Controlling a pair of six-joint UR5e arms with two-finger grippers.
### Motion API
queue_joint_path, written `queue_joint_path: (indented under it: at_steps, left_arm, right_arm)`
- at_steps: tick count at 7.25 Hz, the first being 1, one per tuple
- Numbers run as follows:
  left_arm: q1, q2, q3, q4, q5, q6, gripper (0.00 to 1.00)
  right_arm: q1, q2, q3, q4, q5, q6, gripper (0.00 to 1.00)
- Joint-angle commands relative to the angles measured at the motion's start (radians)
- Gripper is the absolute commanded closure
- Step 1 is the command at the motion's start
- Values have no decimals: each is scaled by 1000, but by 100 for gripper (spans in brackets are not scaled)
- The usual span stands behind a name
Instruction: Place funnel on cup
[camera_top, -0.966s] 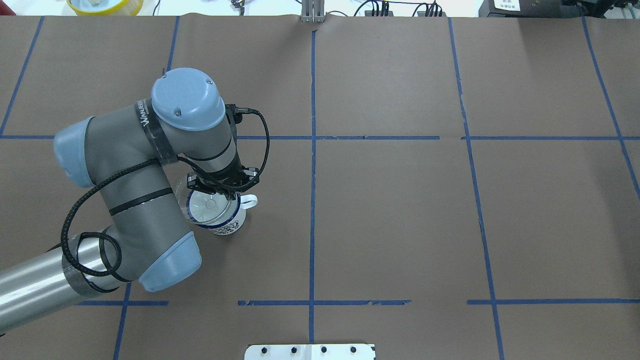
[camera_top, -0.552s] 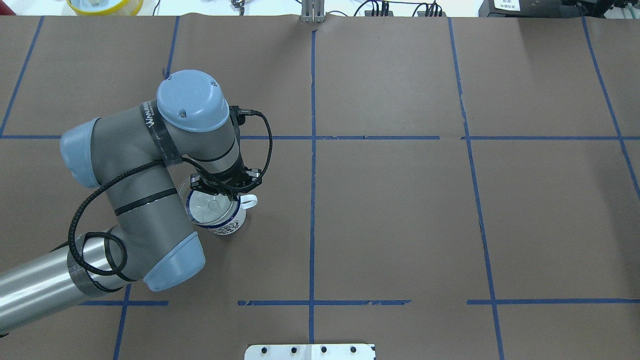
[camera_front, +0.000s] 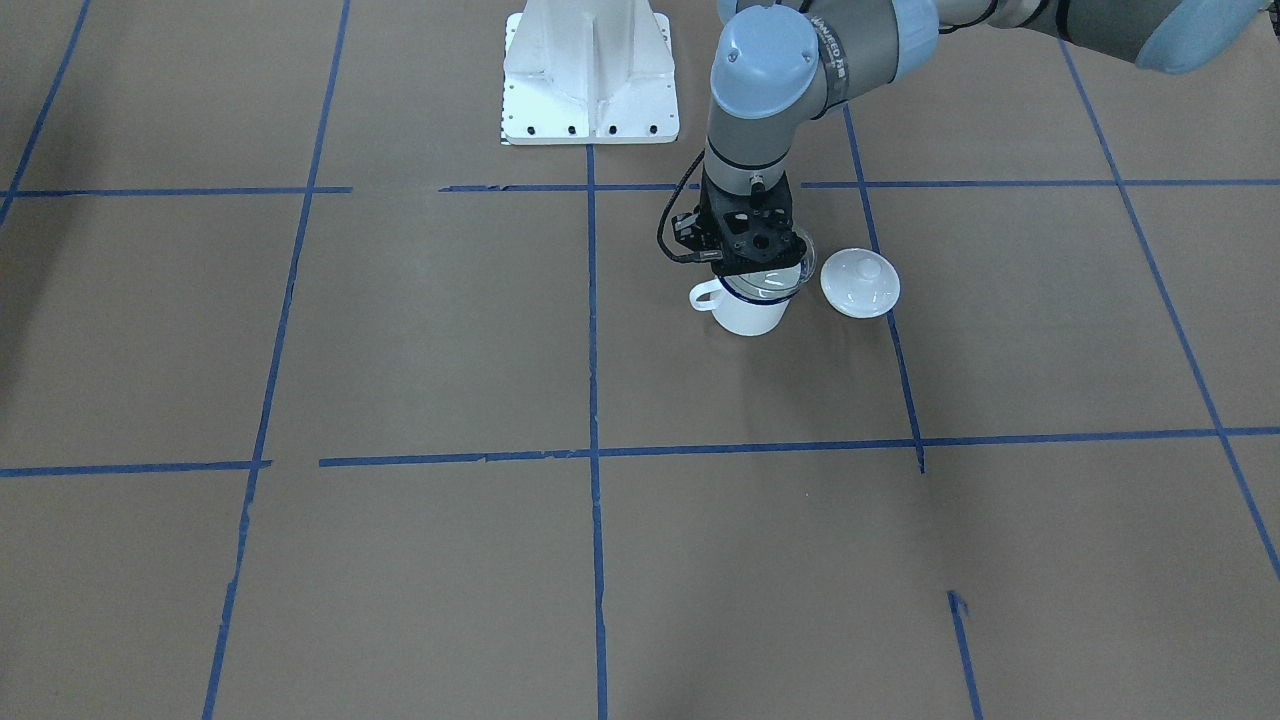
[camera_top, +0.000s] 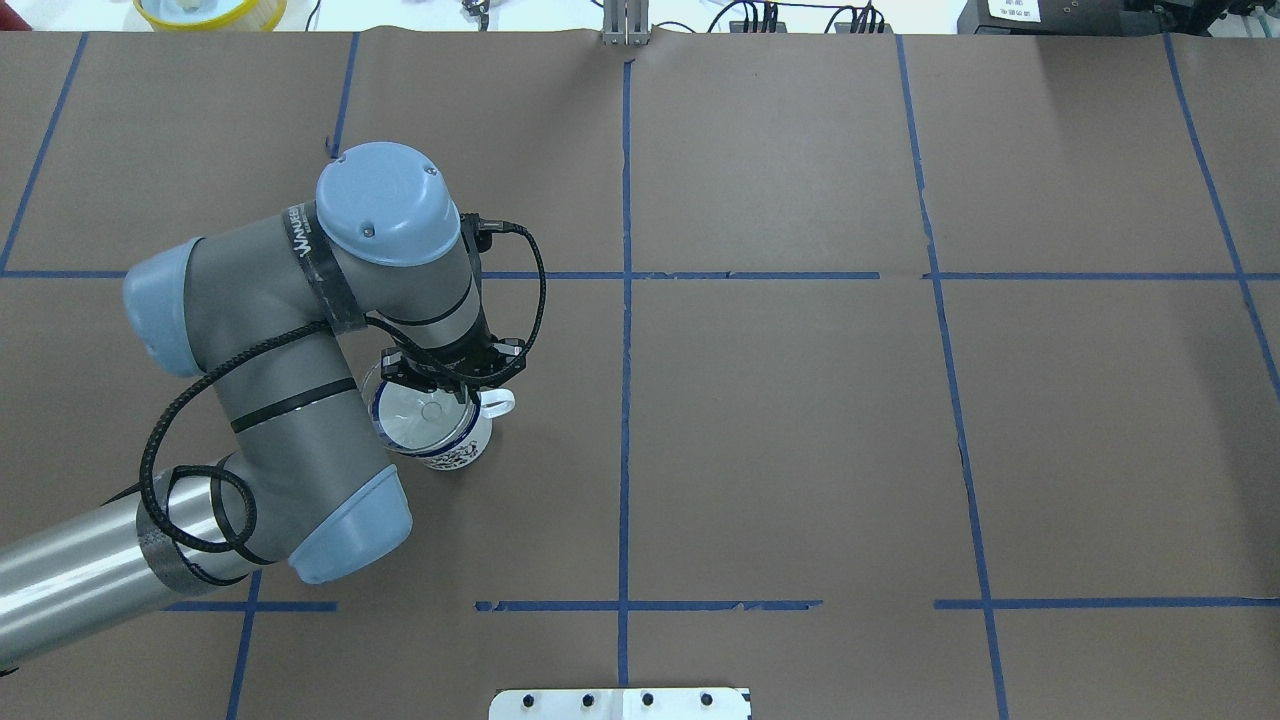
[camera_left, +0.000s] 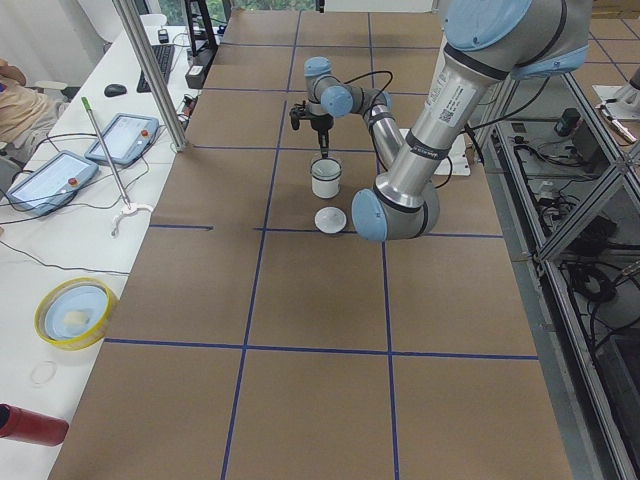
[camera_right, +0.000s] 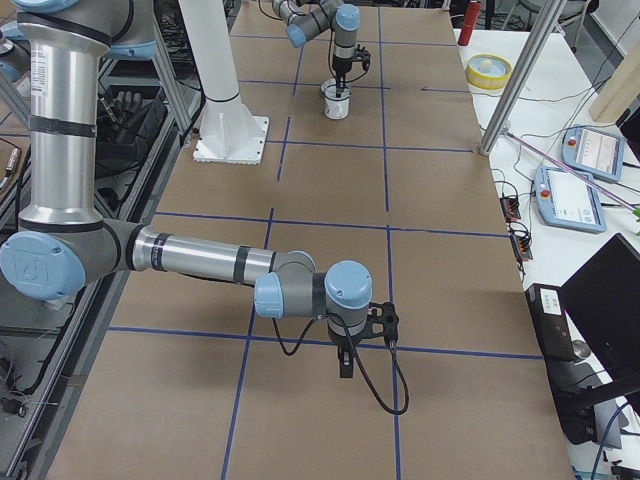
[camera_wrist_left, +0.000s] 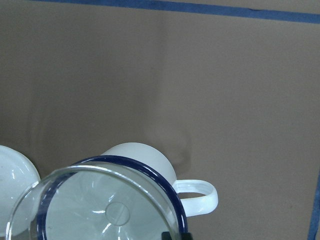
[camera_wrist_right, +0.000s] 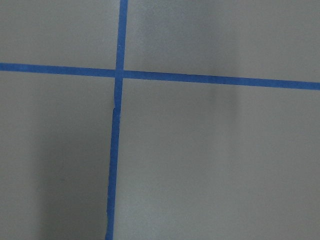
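White enamel cup (camera_top: 458, 447) stands upright on the worktop (camera_top: 800, 420), handle toward the centre line. The lid (camera_front: 860, 283) lies just beside it, not touching.

Left tool (camera_top: 452, 388) hangs over the side of the cup's rim away from the robot, pinching the edge of the funnel (camera_top: 412, 420).

Funnel: mouth up, spout down inside the cup, cone over the blue rim. It is offset toward the lid side, so in the wrist view its clear edge overhangs the rim there.

Judged step: seating and release. To do it well:
- Shift the funnel sideways, away from the lid, until its edge is concentric with the blue rim.
- Keep the mouth level and lower until the cone bears all round.
- Only then spread the tool, and lift straight up so that no finger drags the light plastic.

Risk: released off-centre, the cone could tip or nudge the cup.

Right tool (camera_right: 345, 365) hangs low over bare worktop, well apart. It shows only in a near side view, so whether it is spread or pressed together cannot be told.
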Motion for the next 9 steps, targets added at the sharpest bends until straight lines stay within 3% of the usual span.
queue_joint_path:
  at_steps: [1, 3, 4, 5, 6, 9]
  left_arm:
    - [-1, -1, -9, -1, 3, -1, 0]
    - [-32, 19, -70, -1, 9, 40, 0]
    - [-102, 80, -146, -34, 5, 186, 0]
    - [-174, 198, -224, -98, -9, 306, 0]
    - [-275, 291, -243, -163, -90, 424, 0]
    - [-604, 569, -236, -196, -162, 1006, 0]
  right_arm:
    - [0, 0, 2, 0, 0, 0, 0]
    - [0, 0, 0, 0, 0, 0, 0]
    - [0, 0, 0, 0, 0, 0, 0]
    - [0, 0, 0, 0, 0, 0, 0]
    - [0, 0, 0, 0, 0, 0, 0]
    - [0, 0, 0, 0, 0, 0, 0]
